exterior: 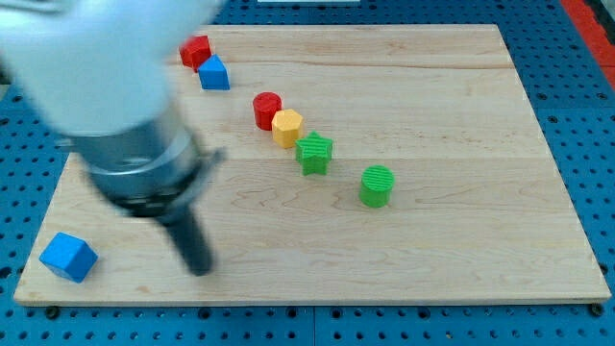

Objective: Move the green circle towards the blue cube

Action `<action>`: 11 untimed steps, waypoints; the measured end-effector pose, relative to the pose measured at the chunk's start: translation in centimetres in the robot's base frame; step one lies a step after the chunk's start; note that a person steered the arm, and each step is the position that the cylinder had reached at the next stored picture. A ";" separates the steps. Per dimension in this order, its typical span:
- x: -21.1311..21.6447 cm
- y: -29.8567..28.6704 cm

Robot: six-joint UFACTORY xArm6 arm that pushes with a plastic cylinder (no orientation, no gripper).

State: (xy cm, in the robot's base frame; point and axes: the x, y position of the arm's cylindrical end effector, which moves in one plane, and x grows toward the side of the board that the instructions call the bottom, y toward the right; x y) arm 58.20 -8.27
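The green circle [377, 185] is a short cylinder standing right of the board's middle. The blue cube [68, 257] lies near the board's bottom left corner. My tip [199, 266] is low on the board's left half, to the right of the blue cube and far to the left of the green circle. It touches no block. The arm's blurred body fills the view's upper left.
A green star [313, 153], a yellow block [286, 127] and a red cylinder [267, 110] run in a diagonal line up and left from the green circle. A blue block [213, 73] and a red block [196, 51] sit near the top left edge of the wooden board [461, 240].
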 end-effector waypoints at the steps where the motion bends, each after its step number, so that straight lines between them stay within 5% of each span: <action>1: -2.0 10.4; 3: -6.7 21.4; 4: -8.9 19.1; 5: -6.6 13.2; 7: -9.9 13.4; 9: -10.2 1.2; 11: -13.3 -4.7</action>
State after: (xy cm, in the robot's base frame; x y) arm 44.88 -12.93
